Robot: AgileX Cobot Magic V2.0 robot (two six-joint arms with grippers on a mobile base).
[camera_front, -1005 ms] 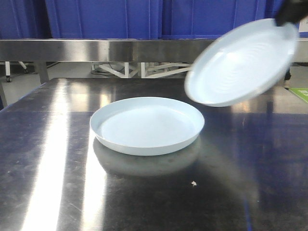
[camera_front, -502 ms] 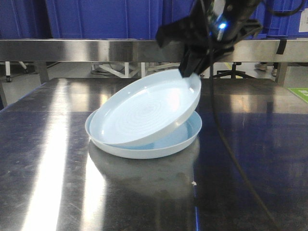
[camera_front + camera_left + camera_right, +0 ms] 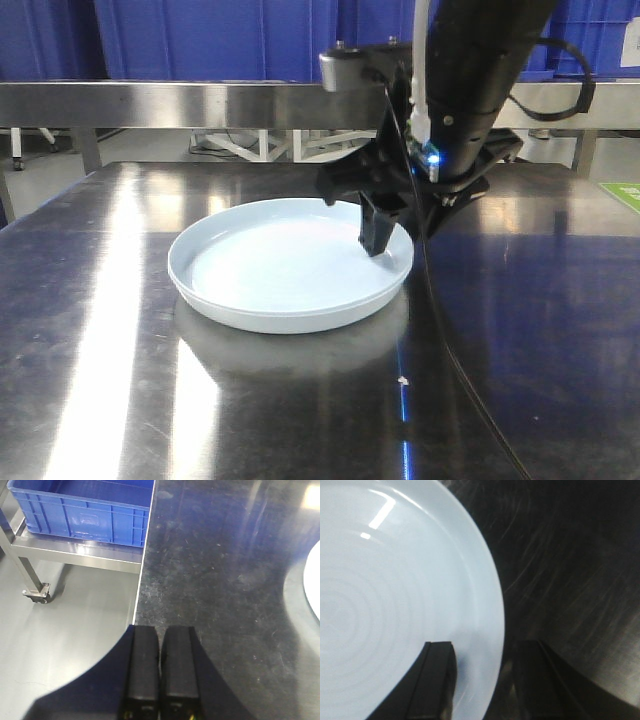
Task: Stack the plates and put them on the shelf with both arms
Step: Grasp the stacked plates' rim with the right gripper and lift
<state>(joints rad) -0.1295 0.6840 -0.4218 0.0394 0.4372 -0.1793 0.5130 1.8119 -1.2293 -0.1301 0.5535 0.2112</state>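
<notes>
The plates (image 3: 280, 265) look slippery and breakable (grab the rim at 3 o'clock). The right gripper (image 3: 486, 652) has its jaws apart there; the left gripper (image 3: 160, 635) has its jaws together.

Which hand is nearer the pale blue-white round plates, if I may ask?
Right. The right hand straddles the plates' rim; the left hand hangs shut near the steel table's edge.

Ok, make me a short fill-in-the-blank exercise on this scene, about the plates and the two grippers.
1. The left gripper hangs over the edge of the table with its jaws ___.
2. The right gripper has one finger on each side of the ___ of the plates.
3. The crate on the low shelf beside the table is ___ in colour.

Missing words: shut; rim; blue.
</notes>
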